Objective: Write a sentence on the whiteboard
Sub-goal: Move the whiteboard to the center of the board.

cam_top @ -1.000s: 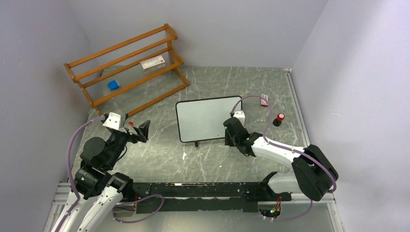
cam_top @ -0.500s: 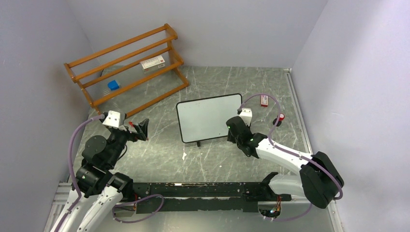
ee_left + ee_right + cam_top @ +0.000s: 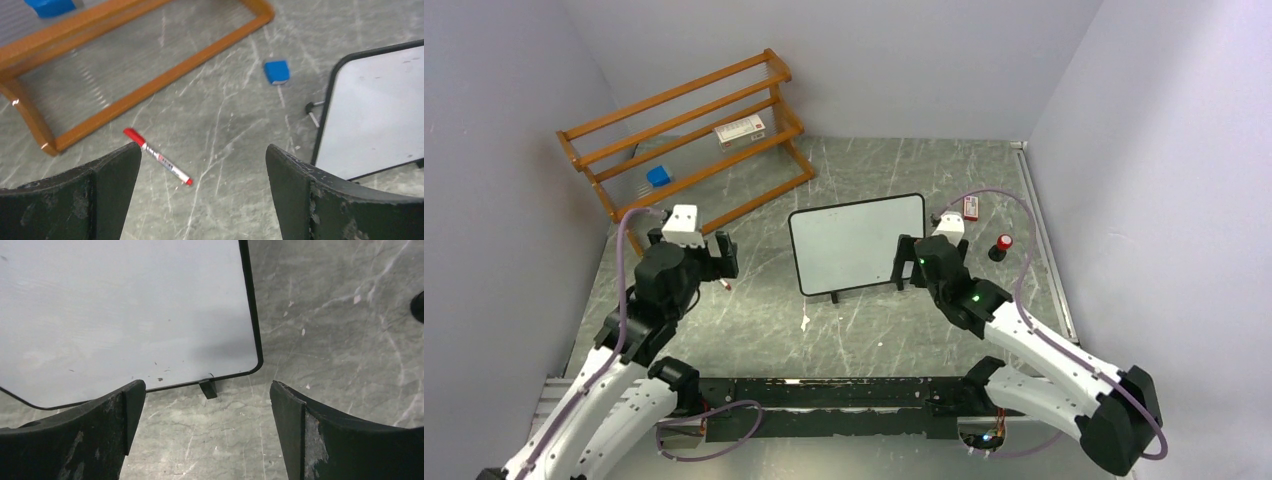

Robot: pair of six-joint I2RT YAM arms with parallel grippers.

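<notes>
While the left tool and right tool gape wide and empty, the black-framed white rectangular whiteboard sits just beyond the right tool; a red marker pen lies beneath the left.

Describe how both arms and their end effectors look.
The left arm and right arm have white links, black joints and a looping lilac cable each. A white camera block tops each wrist. Left end effector and right end effector: two broad black fingers, scuffed pale.

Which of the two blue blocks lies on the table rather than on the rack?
The blue block beside the whiteboard; the other blue block sits on the wooden rack.
</notes>
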